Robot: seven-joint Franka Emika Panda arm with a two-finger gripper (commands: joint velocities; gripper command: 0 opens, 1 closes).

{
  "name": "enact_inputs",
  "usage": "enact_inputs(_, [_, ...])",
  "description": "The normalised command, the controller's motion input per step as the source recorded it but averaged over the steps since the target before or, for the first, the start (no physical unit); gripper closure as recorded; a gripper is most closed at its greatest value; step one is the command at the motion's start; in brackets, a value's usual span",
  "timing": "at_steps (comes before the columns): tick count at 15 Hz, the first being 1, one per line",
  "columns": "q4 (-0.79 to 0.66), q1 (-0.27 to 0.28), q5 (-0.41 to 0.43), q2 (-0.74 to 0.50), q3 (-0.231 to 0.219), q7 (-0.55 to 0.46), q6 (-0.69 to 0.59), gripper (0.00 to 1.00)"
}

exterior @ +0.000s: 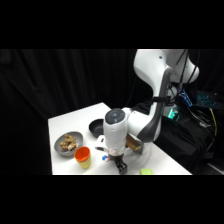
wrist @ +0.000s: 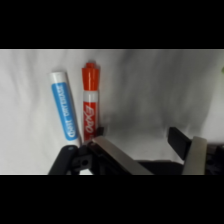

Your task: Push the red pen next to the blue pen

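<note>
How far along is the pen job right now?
Mostly done: in the wrist view the red pen lies right beside the blue pen, roughly parallel, a narrow gap between them. The hand is open, holding nothing, one finger near the red pen's end. Only backing the hand away seems left.

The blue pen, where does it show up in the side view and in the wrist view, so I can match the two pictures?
Side view: only a small blue bit of the blue pen shows, just left of the gripper and right of the orange cup.
Wrist view: the blue pen lies at left, beside the red pen.
Shared landmark: the gripper, close by the pen in both.
</note>
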Motion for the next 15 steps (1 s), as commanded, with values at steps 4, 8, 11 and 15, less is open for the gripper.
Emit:
enact_inputs(4, [-0.18, -0.229, 0.093, -0.31, 0.050, -0.27, -0.08, 0.00])
enact_inputs(8, [-0.16, -0.178, 0.164, -0.60, 0.135, -0.28, -0.46, 0.00])
enact_inputs(11, [0.13, -0.086, 0.082, -0.50, 0.062, -0.19, -0.71, 0.00])
enact_inputs(15, [0.44, -0.099, 0.037, -0.16, 0.032, -0.20, -0.72, 0.00])
